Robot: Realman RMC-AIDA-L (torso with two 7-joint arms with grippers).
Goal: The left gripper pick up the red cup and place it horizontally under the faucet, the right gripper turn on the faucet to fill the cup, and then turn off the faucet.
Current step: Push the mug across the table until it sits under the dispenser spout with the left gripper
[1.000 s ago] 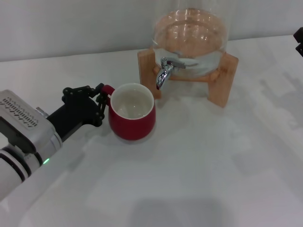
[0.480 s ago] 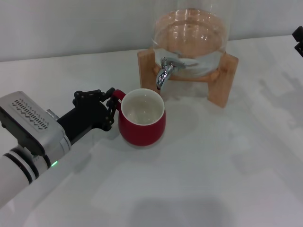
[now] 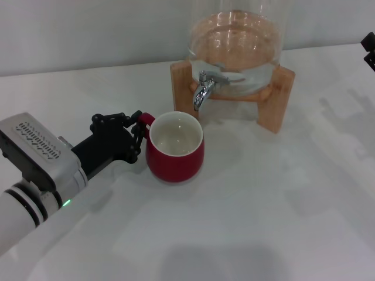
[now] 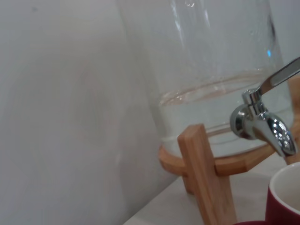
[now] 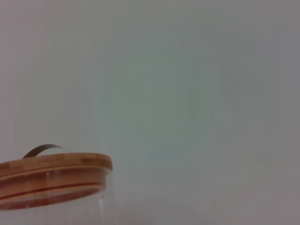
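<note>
The red cup (image 3: pixel 176 153) stands upright with its white inside showing, just in front of and below the spout of the chrome faucet (image 3: pixel 204 88). My left gripper (image 3: pixel 139 133) is shut on the cup's loop handle on its left side. In the left wrist view the faucet (image 4: pixel 262 126) is close, with the cup's rim (image 4: pixel 285 197) at the corner below it. I cannot tell whether the cup rests on the table or hangs just above it. Only a black bit of my right gripper (image 3: pixel 369 50) shows at the far right edge, apart from the faucet.
The faucet is on a glass jar (image 3: pixel 235 41) holding water, in a wooden stand (image 3: pixel 276 102) at the back of the white table (image 3: pixel 263 205). The right wrist view shows the jar's wooden lid (image 5: pixel 51 164) against a plain wall.
My left gripper carried the red cup to the right and a little nearer, bringing it under the spout. Over the last half second it has held still.
</note>
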